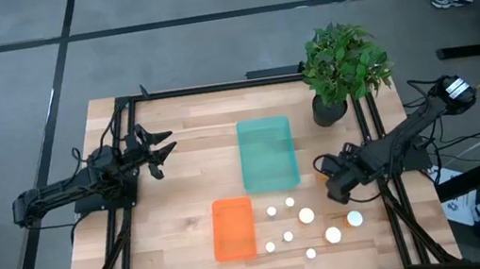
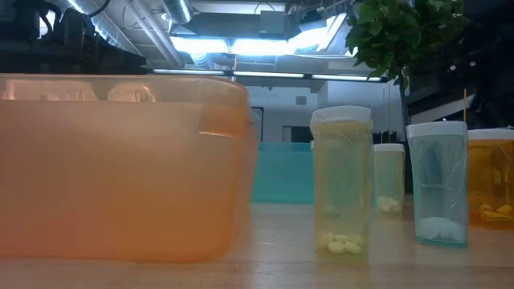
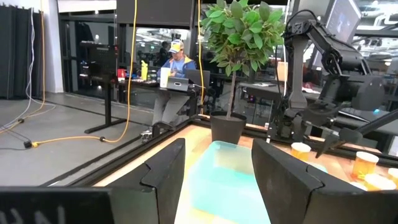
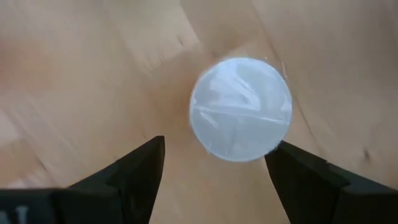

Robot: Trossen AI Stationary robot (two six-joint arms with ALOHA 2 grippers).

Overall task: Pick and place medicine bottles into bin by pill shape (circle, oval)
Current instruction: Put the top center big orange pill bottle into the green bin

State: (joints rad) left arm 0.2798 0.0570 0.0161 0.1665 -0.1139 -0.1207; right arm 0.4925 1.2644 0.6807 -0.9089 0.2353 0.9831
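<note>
Several medicine bottles with white caps stand on the wooden table right of the orange bin point(image 1: 233, 228), among them a wide one point(image 1: 333, 234) and a small one point(image 1: 288, 237). The low view shows them upright on their bases point(image 2: 341, 189). My right gripper point(image 1: 335, 193) is open and points down over one white-capped bottle point(image 4: 240, 109). Its fingers point(image 4: 130, 171) stand on either side of the cap and above it, apart from it. In the high view the gripper hides this bottle. My left gripper point(image 1: 161, 151) is open and empty at the table's left, pointing toward the teal bin point(image 1: 267, 152).
The teal bin stands in the middle of the table, the orange bin nearer the front edge. A potted plant point(image 1: 344, 66) stands at the far right corner. A black frame rail point(image 1: 377, 147) runs along the table's edges. A person sits at a desk point(image 3: 176, 59) far behind the table.
</note>
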